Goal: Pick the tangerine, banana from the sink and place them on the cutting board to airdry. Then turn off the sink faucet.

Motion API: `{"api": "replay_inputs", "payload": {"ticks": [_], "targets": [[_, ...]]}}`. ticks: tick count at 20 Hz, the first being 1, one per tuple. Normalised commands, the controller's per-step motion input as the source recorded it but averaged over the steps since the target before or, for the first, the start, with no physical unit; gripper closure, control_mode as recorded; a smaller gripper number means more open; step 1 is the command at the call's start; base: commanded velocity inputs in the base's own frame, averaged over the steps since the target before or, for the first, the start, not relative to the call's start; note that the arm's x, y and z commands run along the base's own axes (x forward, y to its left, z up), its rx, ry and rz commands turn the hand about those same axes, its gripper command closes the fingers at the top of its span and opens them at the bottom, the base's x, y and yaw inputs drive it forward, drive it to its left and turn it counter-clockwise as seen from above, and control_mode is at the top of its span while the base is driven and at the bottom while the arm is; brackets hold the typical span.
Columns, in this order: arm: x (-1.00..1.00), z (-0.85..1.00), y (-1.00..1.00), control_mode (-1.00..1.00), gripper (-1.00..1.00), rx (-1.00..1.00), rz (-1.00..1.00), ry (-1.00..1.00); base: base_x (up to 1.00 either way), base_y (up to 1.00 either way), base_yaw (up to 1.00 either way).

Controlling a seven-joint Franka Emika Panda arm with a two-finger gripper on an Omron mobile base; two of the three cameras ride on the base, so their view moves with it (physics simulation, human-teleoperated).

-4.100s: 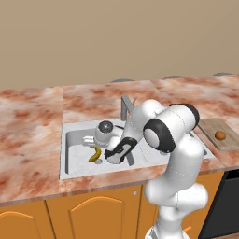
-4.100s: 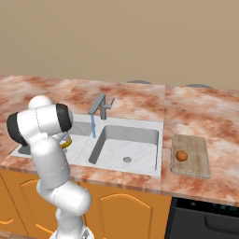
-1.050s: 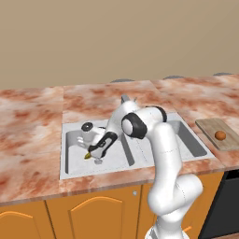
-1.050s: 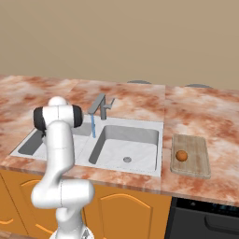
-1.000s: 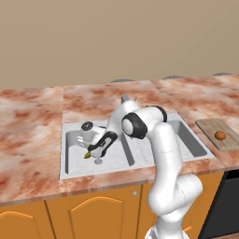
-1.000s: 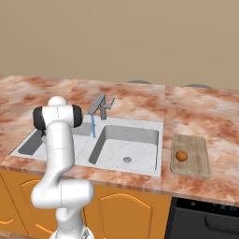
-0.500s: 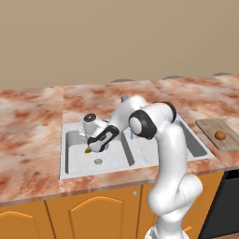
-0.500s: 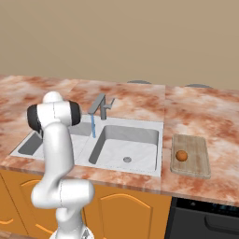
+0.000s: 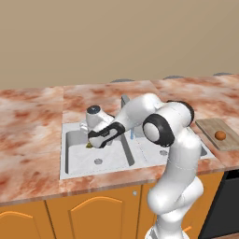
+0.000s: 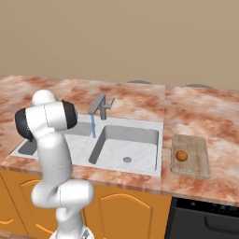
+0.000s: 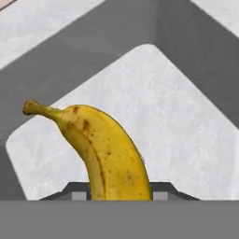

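The yellow banana (image 11: 107, 149) stands between my two dark fingertips (image 11: 77, 189), and my gripper (image 11: 120, 191) is shut on it above the basin floor. In the left base view the gripper (image 9: 92, 141) hangs in the left basin of the sink (image 9: 77, 162), with a sliver of banana (image 9: 87, 145) at its tip. The tangerine (image 9: 220, 135) rests on the cutting board (image 9: 209, 126) at the right, also visible as tangerine (image 10: 181, 155) on board (image 10: 197, 161). The sink faucet (image 10: 100, 105) pours a blue stream (image 10: 93, 127).
Marbled counter (image 9: 32, 116) surrounds the sink. My arm (image 9: 140, 112) reaches across the divider and hides most of the faucet in the left base view. The right basin (image 10: 135, 142) has a round drain. A dark appliance front (image 10: 210, 219) sits below the board.
My hand has moved a little up and towards the back left of the left basin, with the banana between its jaws. The jaws have closed slightly more.
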Motion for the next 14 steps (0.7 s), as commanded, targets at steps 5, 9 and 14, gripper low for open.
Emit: {"api": "replay_inputs", "payload": {"ticks": [5, 9, 14], "targets": [[-0.39, 0.88, -0.06, -1.00, 1.00, 0.00, 0.00, 0.00, 0.00, 0.00, 0.00], [-0.39, 0.98, -0.12, -1.00, 1.00, 0.00, 0.02, 0.00, 0.00, 0.00, 0.00], [-0.33, 0.74, -0.24, -1.00, 1.00, 0.00, 0.04, 0.00, 0.00, 0.00, 0.00]]}}
